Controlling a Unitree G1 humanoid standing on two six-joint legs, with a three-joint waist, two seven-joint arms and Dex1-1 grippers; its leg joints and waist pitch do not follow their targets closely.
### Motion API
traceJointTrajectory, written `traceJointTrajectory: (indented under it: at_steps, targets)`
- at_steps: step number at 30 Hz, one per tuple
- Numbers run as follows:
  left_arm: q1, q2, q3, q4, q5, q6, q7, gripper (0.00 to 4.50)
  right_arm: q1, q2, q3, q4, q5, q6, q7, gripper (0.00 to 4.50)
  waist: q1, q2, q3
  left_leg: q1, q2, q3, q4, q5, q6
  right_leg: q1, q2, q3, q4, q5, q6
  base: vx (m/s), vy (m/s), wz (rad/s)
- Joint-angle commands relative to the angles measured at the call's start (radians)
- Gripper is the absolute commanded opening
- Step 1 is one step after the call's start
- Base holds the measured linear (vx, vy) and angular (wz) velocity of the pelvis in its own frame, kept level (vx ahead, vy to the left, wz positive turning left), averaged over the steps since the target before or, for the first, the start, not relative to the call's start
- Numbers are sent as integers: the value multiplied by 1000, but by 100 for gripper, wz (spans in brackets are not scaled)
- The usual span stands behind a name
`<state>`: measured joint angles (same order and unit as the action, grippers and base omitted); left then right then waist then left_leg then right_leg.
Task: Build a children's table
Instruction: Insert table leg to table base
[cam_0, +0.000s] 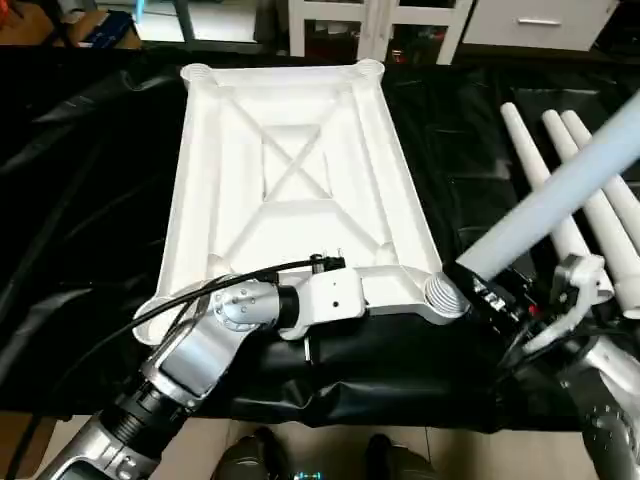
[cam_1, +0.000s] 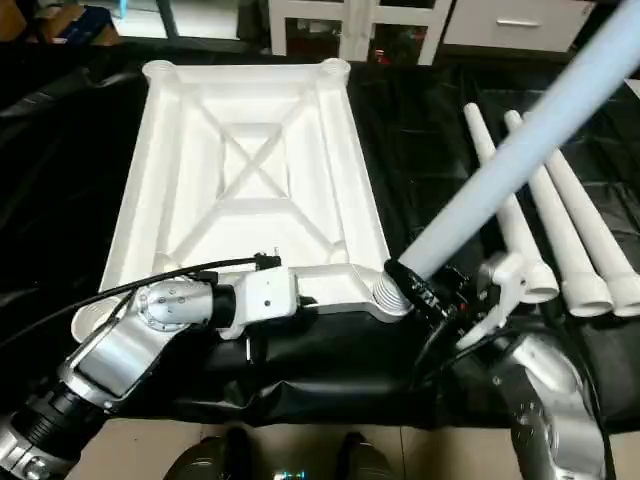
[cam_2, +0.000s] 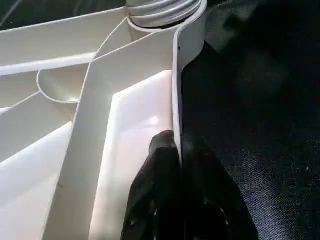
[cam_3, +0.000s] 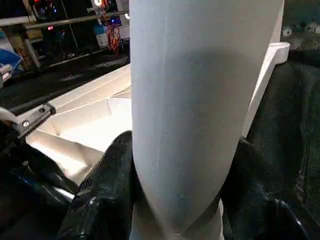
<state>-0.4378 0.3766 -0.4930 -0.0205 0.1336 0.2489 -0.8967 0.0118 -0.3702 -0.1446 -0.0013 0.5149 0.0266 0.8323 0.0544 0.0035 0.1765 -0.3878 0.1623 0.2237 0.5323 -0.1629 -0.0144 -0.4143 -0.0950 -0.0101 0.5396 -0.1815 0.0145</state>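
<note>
Your left claw (cam_2: 180, 195) is pressed together on the near rim of the tabletop (cam_0: 290, 170), one black finger (cam_2: 155, 190) inside the wall and the other outside it, so that the thin white edge runs up between them. The tabletop lies upside down on the black-covered surface (cam_0: 90, 200), its X-ribbed underside facing up, stretching away from that claw toward the far side. Just beyond the left claw along the same rim sits the near right corner socket (cam_0: 445, 296), a round ribbed collar.

Your right claw (cam_3: 175, 200) is pinching the thick end of one white leg (cam_0: 560, 190); the black fingers (cam_3: 102, 195) wrap either side of the tube, which rises from the claw on a slant, up and out past the picture's right edge. The leg's gripped end is just beside the near right corner socket; whether it touches or enters the socket cannot be told.

Three more legs (cam_1: 560, 230) lie side by side on the black cover beyond the right claw, on its outer side, well apart from the tabletop, thin ends pointing away. The held leg crosses above them. The far corner sockets (cam_0: 197, 72) stand empty at the end of the tabletop farthest from both claws.
</note>
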Motion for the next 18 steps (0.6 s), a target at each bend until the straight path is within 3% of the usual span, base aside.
traceJointTrajectory:
  at_steps: [1, 7, 12, 18]
  targets:
    - [2, -8, 8, 51, 12, 5, 50, 0, 72, -3, 60, 66, -94, 17, -4, 188, -7, -9, -31, 35, 74, -48, -87, -436, -20, -3, -56, 32, -76, -457, -114, 0, 0, 0]
    - [-1, -16, 11, 58, 19, 3, 54, 0, 86, 8, 91, 61, -139, -36, -16, 188, -11, -10, -28, 38, 73, -55, -89, -491, -27, -9, -59, 33, -87, -573, -77, 0, 0, 0]
    - [-6, -20, 12, 66, 23, 2, 54, 0, 94, 10, 137, 58, -191, -95, -10, 188, -13, -9, -27, 37, 73, -58, -91, -515, -34, -11, -58, 32, -88, -587, -70, 0, 0, 0]
    - [-5, -17, 10, 66, 24, 1, 50, 0, 87, -5, 171, 70, -228, -100, -3, 188, -14, -7, -28, 38, 73, -57, -91, -516, -31, -10, -57, 33, -87, -559, -78, 0, 0, 0]
